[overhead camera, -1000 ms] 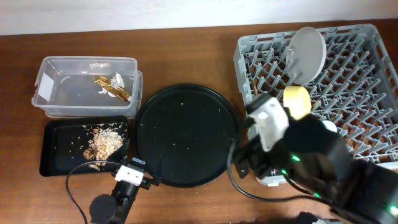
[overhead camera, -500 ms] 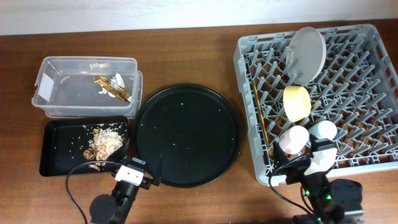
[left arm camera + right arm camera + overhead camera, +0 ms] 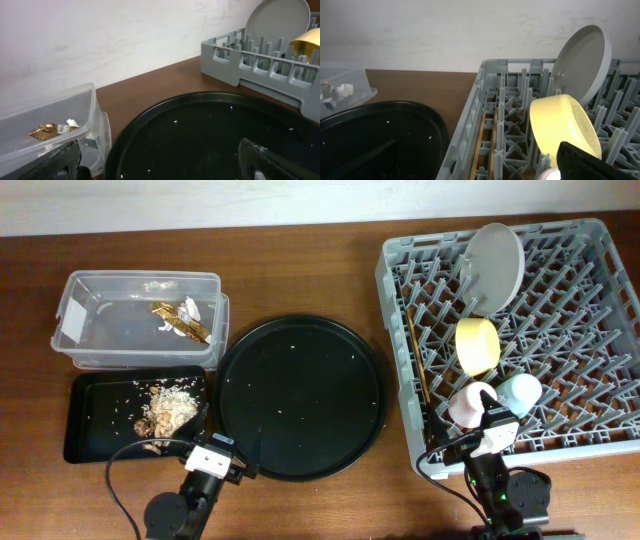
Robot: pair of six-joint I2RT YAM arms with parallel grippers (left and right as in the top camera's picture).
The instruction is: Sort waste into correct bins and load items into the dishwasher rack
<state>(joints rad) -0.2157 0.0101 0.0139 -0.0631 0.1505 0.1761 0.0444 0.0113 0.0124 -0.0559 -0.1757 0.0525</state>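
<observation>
The grey dishwasher rack point(image 3: 590, 395) holds the pale plate point(image 3: 497, 265) upright, the yellow bowl point(image 3: 478, 345), the pink cup point(image 3: 466, 404), the light blue cup point(image 3: 522, 391) and the chopsticks point(image 3: 420, 365). The clear tub point(image 3: 110, 330) holds the golden wrapper point(image 3: 180, 322) and white tissue point(image 3: 191, 308). The shallow black tray point(image 3: 95, 420) holds the food scraps point(image 3: 168, 410). My left gripper point(image 3: 225, 450) is open and empty at the round tray's front edge point(image 3: 160, 167). My right gripper point(image 3: 490, 432) is open and empty at the rack's front edge point(image 3: 480, 167).
The large round black tray point(image 3: 300, 395) lies between the bins and the rack, with a few rice bits on it. The right wrist view shows the bowl point(image 3: 565, 125) and plate point(image 3: 582, 57) close ahead. A white wall runs along the table's far edge.
My right arm has drawn back from above the rack to its front edge, uncovering the pink and blue cups. The left arm has not moved.
</observation>
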